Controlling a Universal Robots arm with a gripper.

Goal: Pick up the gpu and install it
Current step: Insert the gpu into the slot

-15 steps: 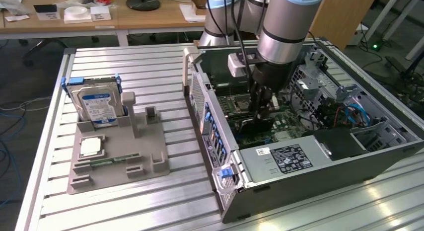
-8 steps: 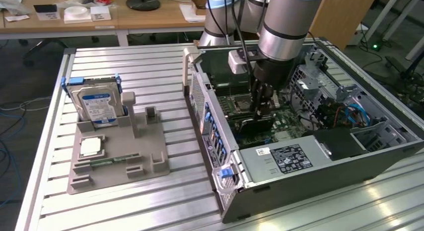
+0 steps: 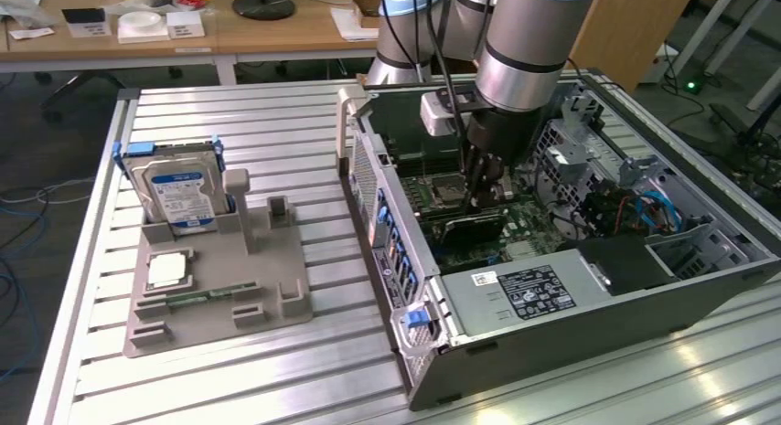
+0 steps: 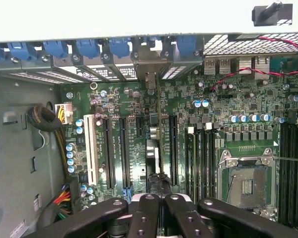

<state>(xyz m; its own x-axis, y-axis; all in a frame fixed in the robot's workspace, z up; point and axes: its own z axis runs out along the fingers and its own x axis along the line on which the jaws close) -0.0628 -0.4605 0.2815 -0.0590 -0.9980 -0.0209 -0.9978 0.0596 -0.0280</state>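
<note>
The gpu [image 3: 473, 226] stands on edge inside the open computer case [image 3: 403, 288], a dark card low over the green motherboard [image 3: 537, 233]. My gripper [image 3: 488, 189] reaches straight down into the case and is shut on the card's upper edge. From the wrist view the gpu [image 4: 153, 154] shows edge-on as a thin dark strip along one of the long black expansion slots [image 4: 173, 148]. Its silver end bracket [image 4: 150, 67] meets the case's rear wall. The black fingers [image 4: 145, 213] close together over the card, my gripper [image 4: 159, 197] pinching it.
A grey parts fixture [image 3: 208, 306] on the slatted table holds a silver hard drive [image 3: 181, 195], a processor chip [image 3: 167, 270] and a memory stick [image 3: 201, 295]. Inside the case are the power supply [image 3: 525, 292], an empty processor socket [image 4: 246, 184] and blue slot latches [image 4: 116, 48].
</note>
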